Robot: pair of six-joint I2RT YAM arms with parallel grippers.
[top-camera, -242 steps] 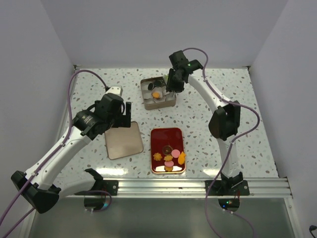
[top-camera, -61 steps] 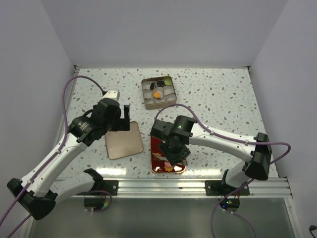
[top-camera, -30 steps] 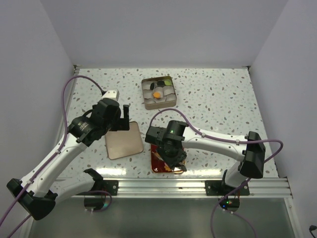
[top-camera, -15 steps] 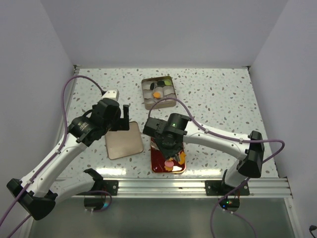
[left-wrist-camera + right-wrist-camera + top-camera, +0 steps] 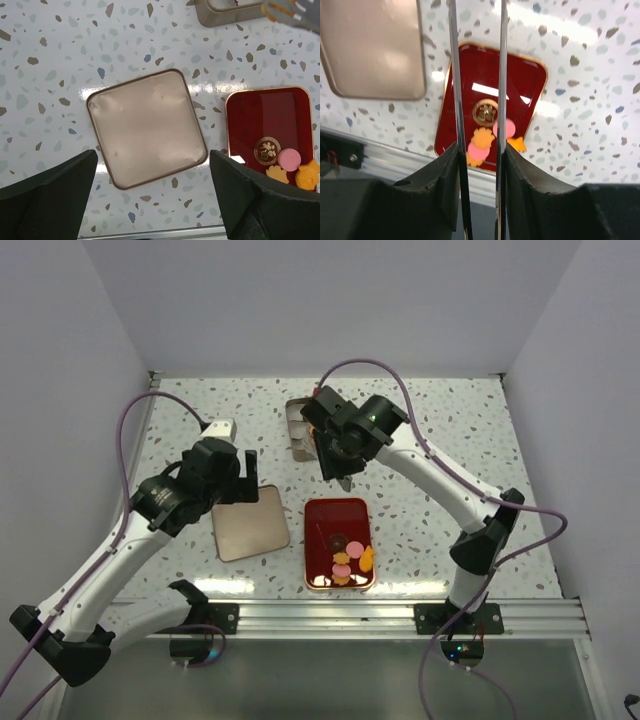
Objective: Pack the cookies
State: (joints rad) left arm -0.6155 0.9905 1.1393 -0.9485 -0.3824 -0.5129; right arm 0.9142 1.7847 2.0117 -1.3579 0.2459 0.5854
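though at tongs (image 5: 299,16), cookie (image 5: 272,9) (orange) barely distinct

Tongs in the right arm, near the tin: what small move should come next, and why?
Probably carry the tongs over the tin and open them. In the left wrist view an orange piece, likely a cookie, sits pinched at their tips beside the tin's corner; more cookies wait on the red tray.

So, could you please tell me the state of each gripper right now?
Left gripper: open, holding nothing.
Right gripper: shut on the metal tongs.
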